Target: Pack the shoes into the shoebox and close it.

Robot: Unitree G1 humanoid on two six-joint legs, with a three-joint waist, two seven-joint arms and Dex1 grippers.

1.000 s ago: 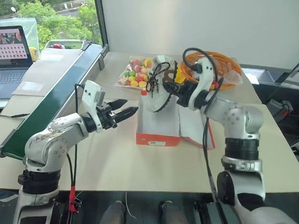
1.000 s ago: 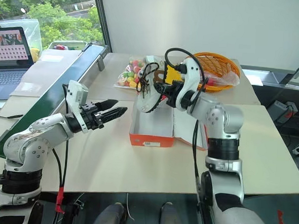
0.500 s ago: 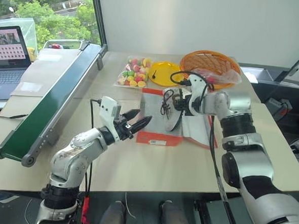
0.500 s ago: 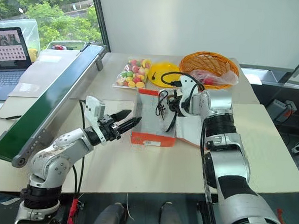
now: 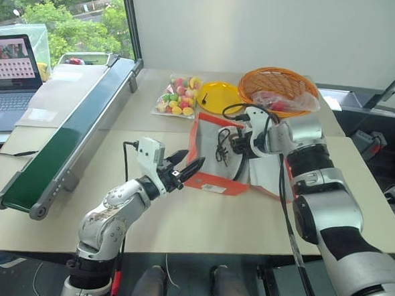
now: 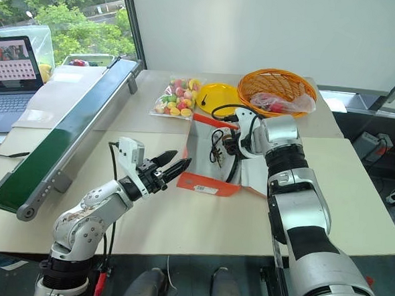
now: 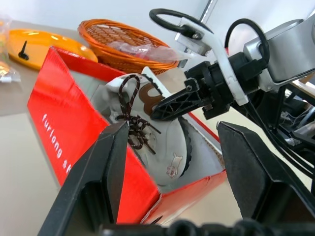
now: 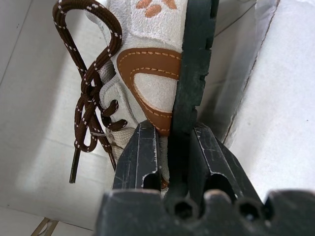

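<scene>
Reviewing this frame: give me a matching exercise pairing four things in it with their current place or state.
Things:
1. shoe
2. left gripper
3. orange woven basket
4. yellow plate

Places or states:
A. open, just outside the shoebox's near left corner
B. at the far side of the table, holding a clear plastic bag
C. pinched at its sole by the right gripper, inside the shoebox
D. beside the bag of colourful sweets, left of the basket

Pairs: 1-C, 2-A, 3-B, 4-D
</scene>
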